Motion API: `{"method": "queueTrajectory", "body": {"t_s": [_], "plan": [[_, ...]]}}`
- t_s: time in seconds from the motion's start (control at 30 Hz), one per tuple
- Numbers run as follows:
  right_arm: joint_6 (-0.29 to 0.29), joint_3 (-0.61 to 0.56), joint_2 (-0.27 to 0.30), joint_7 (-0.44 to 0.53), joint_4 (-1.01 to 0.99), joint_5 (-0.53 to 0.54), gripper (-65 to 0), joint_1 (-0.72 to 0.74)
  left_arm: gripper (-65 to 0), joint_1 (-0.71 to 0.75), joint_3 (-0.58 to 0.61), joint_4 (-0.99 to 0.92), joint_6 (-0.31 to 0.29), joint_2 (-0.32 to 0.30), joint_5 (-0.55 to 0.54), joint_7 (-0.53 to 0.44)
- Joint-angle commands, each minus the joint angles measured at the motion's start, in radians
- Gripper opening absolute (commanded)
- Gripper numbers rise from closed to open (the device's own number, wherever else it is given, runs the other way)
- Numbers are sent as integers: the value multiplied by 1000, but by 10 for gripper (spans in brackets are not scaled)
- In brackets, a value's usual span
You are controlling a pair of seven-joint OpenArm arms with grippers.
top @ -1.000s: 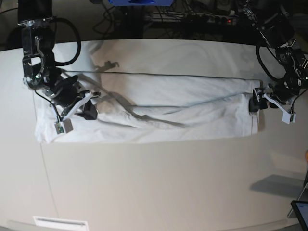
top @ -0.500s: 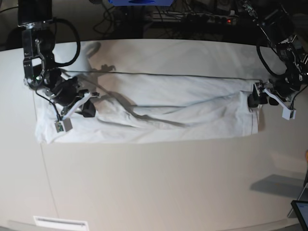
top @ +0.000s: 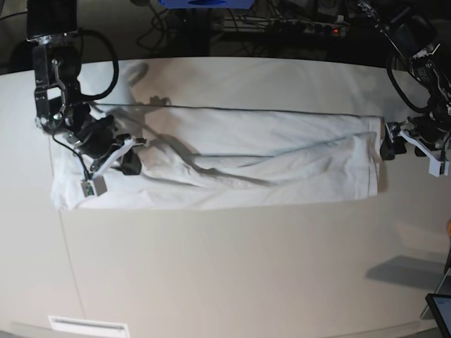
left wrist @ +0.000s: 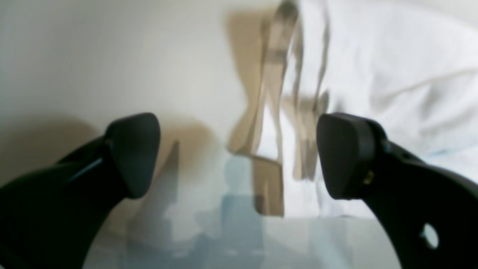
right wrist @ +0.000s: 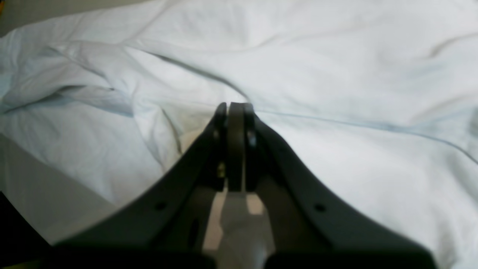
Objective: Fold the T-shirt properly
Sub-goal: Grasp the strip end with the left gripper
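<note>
The white T-shirt [top: 246, 165] lies folded into a long band across the table, wrinkled in the middle. It also shows in the right wrist view [right wrist: 336, 74] and the left wrist view [left wrist: 392, 67]. My right gripper [top: 132, 160] is at the shirt's left end. In its wrist view it [right wrist: 233, 108] is shut, with creases of the fabric running into its tips. My left gripper [top: 388, 146] is just off the shirt's right hem. In its wrist view it [left wrist: 239, 157] is open and empty, with the hem between and beyond the fingers [left wrist: 343, 153].
The off-white tabletop [top: 232, 274] stretches wide in front of the shirt. Cables and dark equipment [top: 296, 24] line the back edge. A white label [top: 88, 326] lies at the front left and a dark device [top: 440, 310] at the front right corner.
My left gripper has moved right, off the shirt's right hem, and the hem now lies on the table. My right gripper has barely moved.
</note>
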Motion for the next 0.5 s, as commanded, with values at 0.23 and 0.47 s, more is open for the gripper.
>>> {"method": "queueTrajectory", "body": {"t_s": [0.23,0.47], "plan": [[8,6,11,19,16,11,-640,12,0,-59,0,-89,-5,-35,-218,55],[8,6,13,19,16,11,-640,11,0,-94,57,-197,-5,-40,-232,54]]}}
